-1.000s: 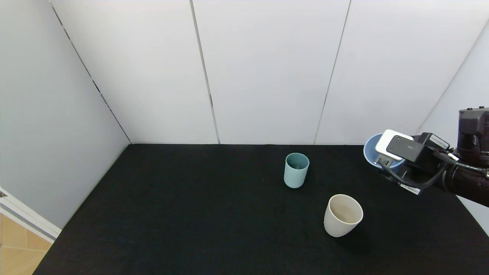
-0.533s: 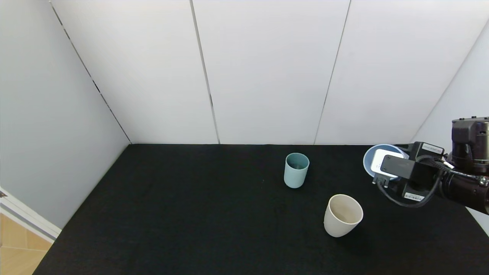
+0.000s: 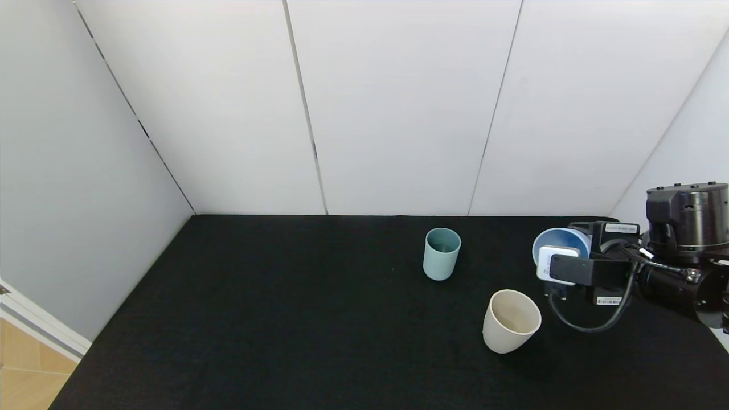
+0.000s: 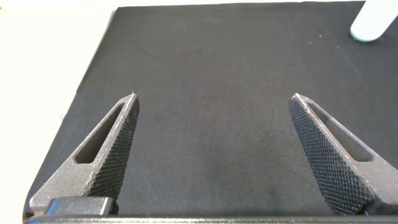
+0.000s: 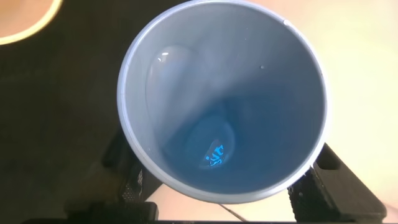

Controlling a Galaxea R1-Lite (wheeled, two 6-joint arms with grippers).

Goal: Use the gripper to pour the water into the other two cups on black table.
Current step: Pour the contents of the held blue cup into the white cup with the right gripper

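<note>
At the table's right side, the right gripper point(image 3: 561, 259) is clamped on the tilted light blue cup point(image 3: 561, 244), its mouth facing left. The cream-beige cup point(image 3: 511, 320) stands just left and nearer the robot; the teal-green cup point(image 3: 442, 253) is farther left on the black table point(image 3: 285, 319). The left gripper point(image 4: 214, 149), fingers spread, holds nothing.

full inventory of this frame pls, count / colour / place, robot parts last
slim teal-green cylindrical cup: 1, teal-green, upright mid-table.
wider cream-beige tapered cup: 1, cream-beige, upright, nearer than the teal one and to its right.
light blue handleless cup: 1, light blue, tipped in the right gripper, above the table's right side.
matte black cloth-like tabletop: 1, black, under everything.
white wall panels: white, behind the table.
right gripper: 1, black with white-and-black box, right side, holding the blue cup.
left gripper: 1, black, open over bare table.
</note>
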